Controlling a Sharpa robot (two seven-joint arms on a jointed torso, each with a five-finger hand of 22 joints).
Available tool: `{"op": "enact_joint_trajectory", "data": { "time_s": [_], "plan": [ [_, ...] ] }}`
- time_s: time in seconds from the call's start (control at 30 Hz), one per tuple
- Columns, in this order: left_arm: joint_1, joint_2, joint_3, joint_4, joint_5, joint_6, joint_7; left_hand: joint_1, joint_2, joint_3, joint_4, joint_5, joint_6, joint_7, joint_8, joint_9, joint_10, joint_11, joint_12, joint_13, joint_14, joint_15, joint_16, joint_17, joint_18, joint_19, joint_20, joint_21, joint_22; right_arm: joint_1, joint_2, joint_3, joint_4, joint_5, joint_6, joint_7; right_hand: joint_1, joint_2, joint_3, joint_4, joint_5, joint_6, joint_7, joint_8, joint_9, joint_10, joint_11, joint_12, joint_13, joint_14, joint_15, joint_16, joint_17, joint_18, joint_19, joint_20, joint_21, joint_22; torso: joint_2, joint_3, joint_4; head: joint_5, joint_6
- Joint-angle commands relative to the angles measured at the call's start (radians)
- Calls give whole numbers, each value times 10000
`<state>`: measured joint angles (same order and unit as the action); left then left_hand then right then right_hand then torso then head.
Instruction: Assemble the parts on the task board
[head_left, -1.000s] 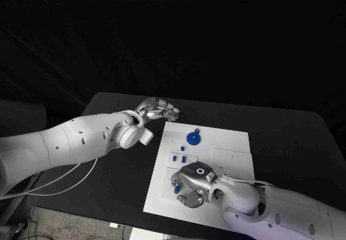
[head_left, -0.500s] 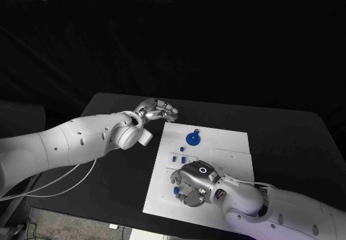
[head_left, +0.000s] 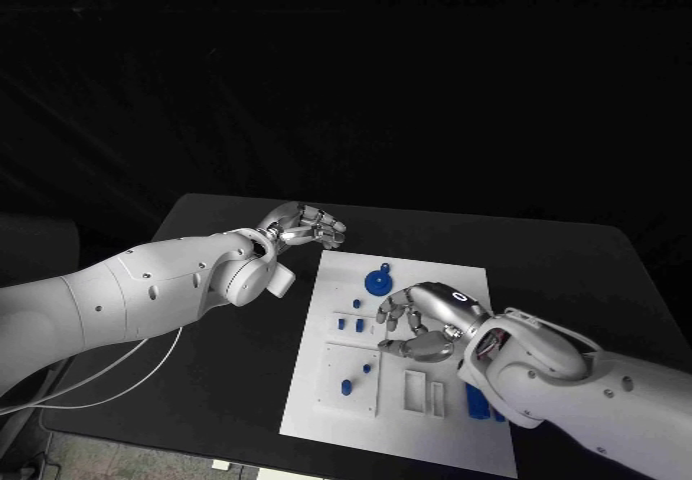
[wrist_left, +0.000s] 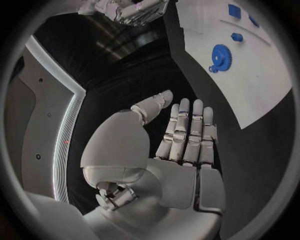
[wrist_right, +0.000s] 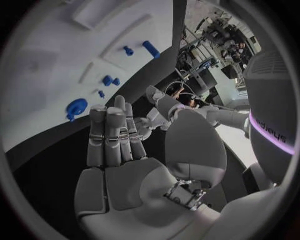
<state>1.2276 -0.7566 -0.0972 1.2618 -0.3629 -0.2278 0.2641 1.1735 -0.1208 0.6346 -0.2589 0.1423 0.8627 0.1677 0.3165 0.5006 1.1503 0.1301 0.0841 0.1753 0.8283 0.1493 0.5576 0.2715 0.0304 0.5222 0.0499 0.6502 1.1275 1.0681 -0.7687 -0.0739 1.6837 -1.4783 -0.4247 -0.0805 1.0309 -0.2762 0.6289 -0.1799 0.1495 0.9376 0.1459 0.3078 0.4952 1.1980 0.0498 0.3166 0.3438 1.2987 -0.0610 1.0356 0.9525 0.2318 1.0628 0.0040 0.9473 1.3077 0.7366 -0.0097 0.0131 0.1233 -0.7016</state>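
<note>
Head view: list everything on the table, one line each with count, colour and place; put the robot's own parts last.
Table: one, black, under everything.
Task board: one, white plate, middle of the table.
Gear-shaped part: one, blue, round, near the board's far edge.
Small parts: several, blue, in a cluster on the board's left side, nearer than the gear-shaped part.
Low parts: two, blue, on the board's near-left square panel.
Long parts: two, blue, on the board's near right, beside the right arm.
Left hand: one, silver, holding nothing, off the board's far-left corner.
Right hand: one, silver, fingers apart, nothing in them, above the board's middle.
</note>
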Motion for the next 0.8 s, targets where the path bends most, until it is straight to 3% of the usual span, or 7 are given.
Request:
{"op": "enact_joint_trajectory", "data": {
  "time_s": [0.03, 0.2, 0.37, 0.43, 0.57, 0.7, 0.8],
  "plan": [
    [4, 26, 5, -22, 15, 84, 113, 46, 16, -35, 11, 22, -82, -20, 51, -9, 11, 58, -23, -16, 66, 35, -70, 16, 62, 58, 20, -67, 10, 271, -387, 47, 46, 1788, 431, 248, 26, 203, -277, 27, 190, 62, -64, 56, 75, 70, -136, 747, 664, -55, -165, -2, -8, 300, -26, 7, -88, 149, -28, 8, -44, -140, 65],
    [4, 7, -5, -42, 23, -72, 180, 67, 11, -27, -1, 30, -76, -24, 56, -9, 22, 53, -16, -17, 78, 31, -72, 28, 68, 67, 17, -69, 13, 950, -1295, 32, -134, 3309, 1790, -25, 45, 426, -437, 251, 79, 215, -220, 171, 365, -594, -326, 2801, 2656, 8, -327, -41, -72, 300, 59, -12, -212, 144, -59, 9, -61, -333, 172],
    [2, 62, -9, -117, 26, -193, 182, 73, 0, -26, -6, 33, -73, -26, 59, -8, 26, 51, -13, -19, 84, 29, -76, 37, 68, 70, 17, -74, 15, 1127, -1997, -13, -180, 3808, 4299, -1459, -160, 522, -375, 532, -83, 44, -306, 18, 491, -638, -466, 4624, 4501, 67, -444, 14, -31, 300, 195, -90, -239, 165, -76, -15, -123, -594, 240],
    [-12, 93, -10, -135, 26, -177, 188, 67, -20, -33, -7, 33, -69, -27, 61, -8, 30, 51, -10, -22, 87, 30, -81, 45, 60, 53, 22, -87, 16, 1142, -2144, -95, -96, 3828, 4585, -1848, -327, 685, -302, 758, -147, 26, -284, -9, 524, -801, -448, 4855, 4823, 44, -428, 17, -16, 300, 174, -74, -261, 172, -93, -12, -135, -699, 224],
    [-63, 123, -19, -153, 73, -176, 220, 43, -28, -45, 10, 28, -67, -25, 64, -9, 33, 52, -8, -26, 92, 33, -88, 56, 51, 42, 27, -98, 18, 1142, -2403, -182, -2, 3952, 4542, -2324, -304, 498, 472, 1373, -974, 66, -305, -32, 615, -871, -483, 5216, 5354, 129, -479, 120, 60, 300, 279, -128, -216, 197, -139, -4, -163, -906, 175],
    [-144, 138, -29, -190, 135, -196, 269, -7, -51, -74, 43, 4, -73, -21, 62, -13, 32, 54, -7, -34, 95, 35, -104, 75, 42, 40, 28, -108, 27, 1142, -2681, -271, 143, 4173, 4601, -2887, -442, 432, 671, 1533, -986, 111, -375, -11, 726, -698, -544, 5712, 5881, 238, -535, 491, 351, 300, 479, -242, 30, 240, -262, 21, -228, -1040, 35],
    [-225, 146, -37, -199, 209, -191, 309, -126, -117, -156, 114, -72, -82, -16, 60, -19, 29, 56, -6, -49, 96, 36, -132, 107, 35, 38, 26, -124, 43, 1142, -2836, -321, 226, 4495, 5446, -3492, -645, 457, 651, 1636, -1025, 182, -428, 41, 838, -601, -581, 6157, 6324, 231, -565, 717, 559, 300, 547, -319, 209, 243, -337, 25, -260, -1108, -62]
  ]
}}
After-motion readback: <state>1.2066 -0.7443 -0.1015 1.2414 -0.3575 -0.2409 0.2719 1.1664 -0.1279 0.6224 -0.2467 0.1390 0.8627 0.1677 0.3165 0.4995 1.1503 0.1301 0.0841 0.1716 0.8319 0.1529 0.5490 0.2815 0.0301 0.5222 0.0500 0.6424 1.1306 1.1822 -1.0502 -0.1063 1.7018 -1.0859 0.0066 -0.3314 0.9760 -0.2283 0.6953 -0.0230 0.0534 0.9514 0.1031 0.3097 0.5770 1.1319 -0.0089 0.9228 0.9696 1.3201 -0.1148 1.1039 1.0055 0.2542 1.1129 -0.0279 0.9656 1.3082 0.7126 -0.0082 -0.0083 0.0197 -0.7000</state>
